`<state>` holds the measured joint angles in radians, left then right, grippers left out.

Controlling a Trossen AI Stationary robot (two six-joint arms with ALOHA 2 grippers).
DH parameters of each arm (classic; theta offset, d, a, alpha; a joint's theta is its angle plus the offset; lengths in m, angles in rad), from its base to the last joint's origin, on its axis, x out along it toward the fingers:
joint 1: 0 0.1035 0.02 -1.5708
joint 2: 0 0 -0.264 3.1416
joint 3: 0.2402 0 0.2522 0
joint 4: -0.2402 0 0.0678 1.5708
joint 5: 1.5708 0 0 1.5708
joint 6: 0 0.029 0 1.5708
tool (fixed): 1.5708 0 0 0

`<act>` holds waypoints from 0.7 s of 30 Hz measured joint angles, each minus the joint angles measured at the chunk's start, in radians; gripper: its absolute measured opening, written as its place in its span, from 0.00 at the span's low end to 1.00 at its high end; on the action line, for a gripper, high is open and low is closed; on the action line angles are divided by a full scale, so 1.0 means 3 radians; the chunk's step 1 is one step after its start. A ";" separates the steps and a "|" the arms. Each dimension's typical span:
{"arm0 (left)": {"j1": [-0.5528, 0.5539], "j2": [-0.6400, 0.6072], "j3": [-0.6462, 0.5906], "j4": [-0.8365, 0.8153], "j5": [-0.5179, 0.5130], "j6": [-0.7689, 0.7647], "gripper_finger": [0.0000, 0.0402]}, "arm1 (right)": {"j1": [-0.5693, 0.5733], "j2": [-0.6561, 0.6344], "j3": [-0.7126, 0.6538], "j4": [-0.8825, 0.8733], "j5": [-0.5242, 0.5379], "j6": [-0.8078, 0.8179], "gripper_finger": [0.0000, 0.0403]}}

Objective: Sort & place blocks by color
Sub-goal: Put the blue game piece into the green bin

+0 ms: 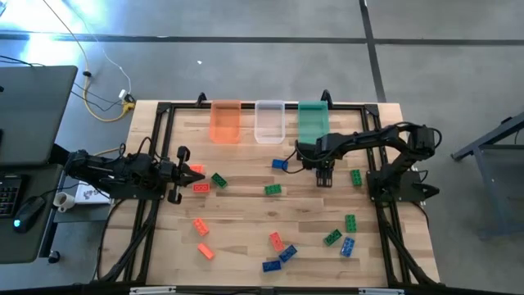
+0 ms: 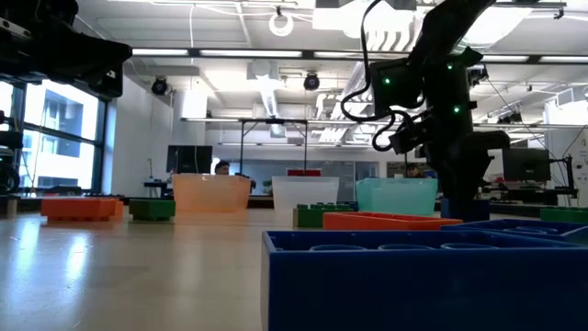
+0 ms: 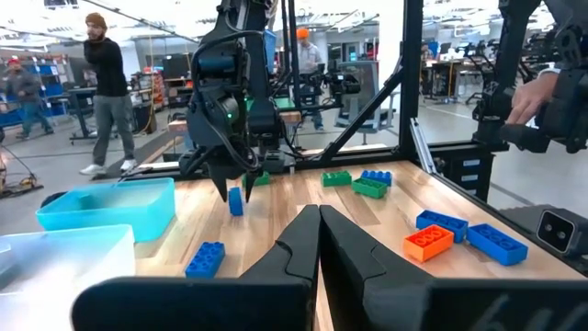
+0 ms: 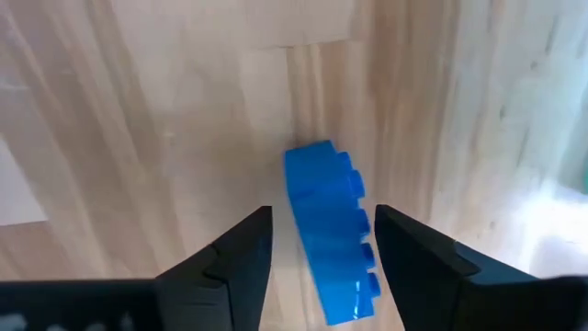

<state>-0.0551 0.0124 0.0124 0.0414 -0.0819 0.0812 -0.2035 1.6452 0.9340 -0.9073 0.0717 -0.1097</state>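
Wooden table [image 1: 246,238]: right claw [image 4: 322,241] open astride a blue block [image 4: 331,230]; left claw [image 3: 319,241] clenched empty.

Blue studded brick [image 4: 331,230] on pale wood-grain table [image 4: 138,110]; orange tub [image 1: 225,121], clear tub [image 1: 268,121], green tub [image 1: 313,121]; dark arms.

Setting: open-plan robotics lab. Evidence: wooden worktable [image 1: 246,221] in black frame, concrete floor, further workstations, monitors [image 2: 526,164], ceiling strip lights, people [image 3: 108,92] walking beyond.

No readable text, label or number shows anywhere (signs included).
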 joint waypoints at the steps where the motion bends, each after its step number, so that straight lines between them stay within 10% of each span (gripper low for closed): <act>1: 0.0001 0.0001 0.0000 0.0000 0.0000 0.0000 0.00 | 0.0000 0.0015 0.0000 0.0001 -0.0011 0.0000 0.44; 21: 0.0001 0.0000 0.0001 0.0001 0.0000 -0.0007 0.00 | 0.0003 0.0252 0.0003 -0.0011 -0.0040 0.0013 0.17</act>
<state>-0.0549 0.0125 0.0127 0.0418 -0.0818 0.0792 -0.2028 1.7206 0.9348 -0.9108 0.0597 -0.1059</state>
